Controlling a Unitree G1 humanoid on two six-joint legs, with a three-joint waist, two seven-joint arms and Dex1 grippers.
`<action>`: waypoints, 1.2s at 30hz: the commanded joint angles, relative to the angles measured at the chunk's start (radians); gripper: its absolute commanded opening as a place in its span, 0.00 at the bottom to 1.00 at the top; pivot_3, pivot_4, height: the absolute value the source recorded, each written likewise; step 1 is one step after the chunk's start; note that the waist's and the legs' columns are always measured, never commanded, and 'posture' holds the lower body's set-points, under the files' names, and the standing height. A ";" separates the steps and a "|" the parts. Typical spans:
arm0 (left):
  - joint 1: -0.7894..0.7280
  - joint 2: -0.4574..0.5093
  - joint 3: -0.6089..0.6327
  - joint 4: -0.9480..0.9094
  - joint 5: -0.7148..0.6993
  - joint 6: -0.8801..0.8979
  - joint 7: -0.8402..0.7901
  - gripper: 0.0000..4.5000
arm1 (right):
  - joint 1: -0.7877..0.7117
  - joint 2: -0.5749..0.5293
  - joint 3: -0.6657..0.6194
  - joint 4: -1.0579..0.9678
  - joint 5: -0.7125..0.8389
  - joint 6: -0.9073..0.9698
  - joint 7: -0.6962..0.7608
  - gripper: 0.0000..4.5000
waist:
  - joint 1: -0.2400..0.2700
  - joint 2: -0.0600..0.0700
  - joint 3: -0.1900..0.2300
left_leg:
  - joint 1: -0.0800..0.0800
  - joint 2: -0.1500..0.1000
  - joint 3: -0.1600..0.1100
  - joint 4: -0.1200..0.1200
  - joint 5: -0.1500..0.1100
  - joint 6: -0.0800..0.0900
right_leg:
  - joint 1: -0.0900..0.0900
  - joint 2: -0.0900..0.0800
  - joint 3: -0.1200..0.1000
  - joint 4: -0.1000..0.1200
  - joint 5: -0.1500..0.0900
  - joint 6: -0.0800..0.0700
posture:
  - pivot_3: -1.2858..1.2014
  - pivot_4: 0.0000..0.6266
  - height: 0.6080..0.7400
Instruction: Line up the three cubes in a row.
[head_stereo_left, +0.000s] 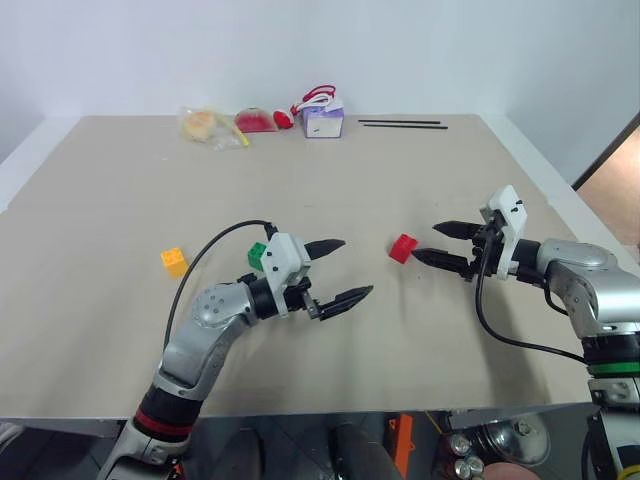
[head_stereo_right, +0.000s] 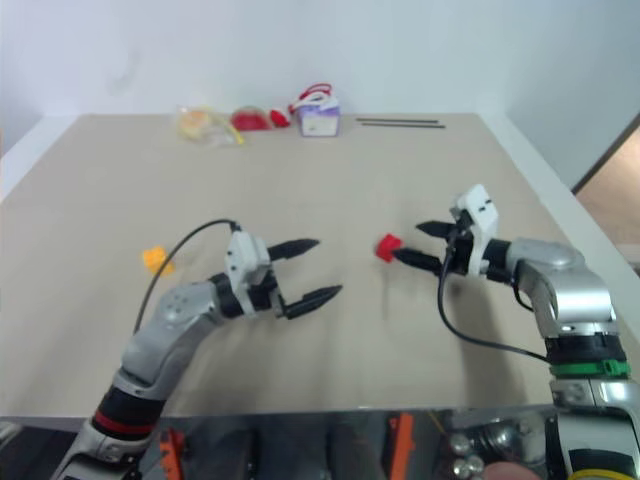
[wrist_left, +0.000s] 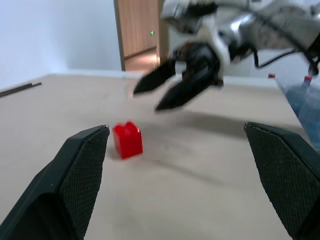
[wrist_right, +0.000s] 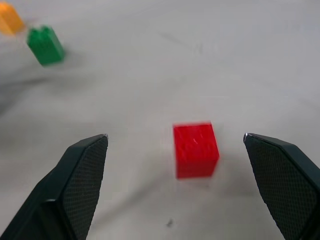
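The red cube (head_stereo_left: 403, 247) sits on the bare tabletop (head_stereo_left: 420, 170) between the two sets of fingers, just beside the tips of the right gripper (head_stereo_left: 444, 245) and a little farther from the left gripper (head_stereo_left: 338, 271). Both grippers have their fingers spread wide and hold nothing. The green cube (head_stereo_left: 258, 256) lies close behind the left gripper's white wrist block, and the orange-yellow cube (head_stereo_left: 173, 261) is farther out on that same side, well apart from the red one. Open tabletop surrounds all three cubes, with the near edge below both arms. Along the far edge lie a purple-and-white box (head_stereo_left: 323, 119), some bagged items (head_stereo_left: 210, 125) and two thin black rods (head_stereo_left: 403, 124); any print on them is too small to read.
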 joint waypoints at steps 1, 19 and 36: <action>-0.007 -0.012 0.013 -0.007 0.009 -0.005 0.035 1.00 | -0.065 0.030 0.020 0.072 -0.048 -0.065 0.043 1.00 | 0.000 0.000 0.000 | 0.000 0.000 0.000 0.000 0.000 0.000 | 0.000 0.000 0.000 0.000 0.000 0.000 | 0.52 0.24 1.00; -0.008 -0.051 0.032 -0.024 -0.019 0.013 0.108 1.00 | -0.223 0.160 0.038 0.480 -0.235 -0.251 0.083 1.00 | 0.002 0.000 0.000 | 0.000 0.000 0.000 0.001 0.000 0.000 | 0.000 0.000 0.000 0.000 0.001 0.000 | 0.52 0.24 1.00; 0.045 0.075 0.050 -0.071 -0.077 0.006 -0.050 1.00 | -0.200 0.137 0.032 0.227 -0.156 -0.204 0.249 0.27 | -0.005 0.003 0.001 | 0.000 0.000 0.001 0.000 0.000 0.000 | -0.001 0.001 0.001 0.000 0.001 0.000 | 0.52 0.24 1.00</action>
